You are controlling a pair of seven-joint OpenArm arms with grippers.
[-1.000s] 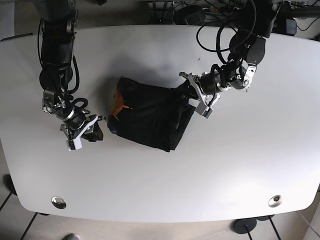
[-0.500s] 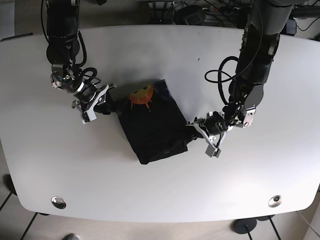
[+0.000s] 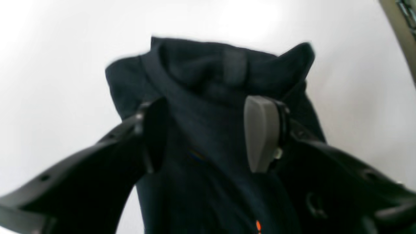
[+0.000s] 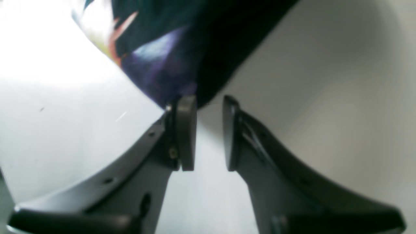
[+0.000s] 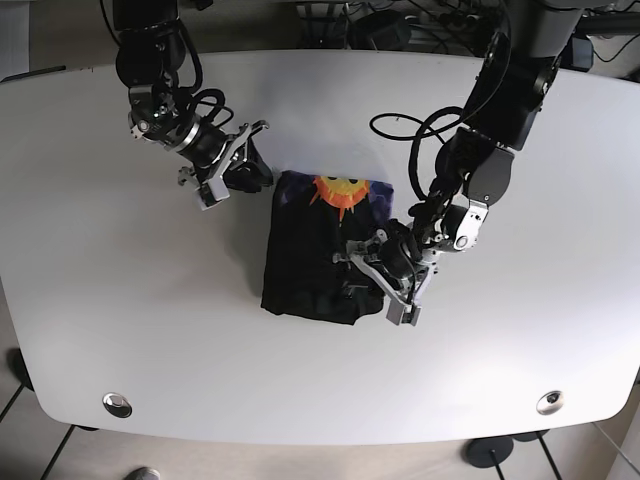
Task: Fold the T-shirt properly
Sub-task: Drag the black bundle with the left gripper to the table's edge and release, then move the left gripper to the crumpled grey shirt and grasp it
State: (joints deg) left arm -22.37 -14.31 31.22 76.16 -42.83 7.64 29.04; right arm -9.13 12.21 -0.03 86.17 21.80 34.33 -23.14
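The dark T-shirt [image 5: 315, 250] lies folded in a compact rectangle at the table's middle, its orange sun print [image 5: 340, 190] at the far edge. My left gripper [image 5: 375, 270] is at the shirt's near right corner. In the left wrist view this gripper [image 3: 208, 104] is open, its fingers [image 3: 260, 133] straddling a bunched ridge of dark cloth [image 3: 227, 71]. My right gripper [image 5: 252, 170] is at the shirt's far left corner. In the right wrist view it [image 4: 209, 100] shows a narrow gap with bare table in it, and the shirt's corner [image 4: 169, 71] touches its tips.
The white table [image 5: 520, 330] has rounded edges and two round metal fittings near the front, one on the left [image 5: 117, 403] and one on the right [image 5: 549, 401]. Cables and gear [image 5: 400, 20] lie beyond the far edge.
The shirt has turned and now lies upright with the sun print at the far edge. The right arm moved up to its far left corner. The left arm moved onto its near right corner.
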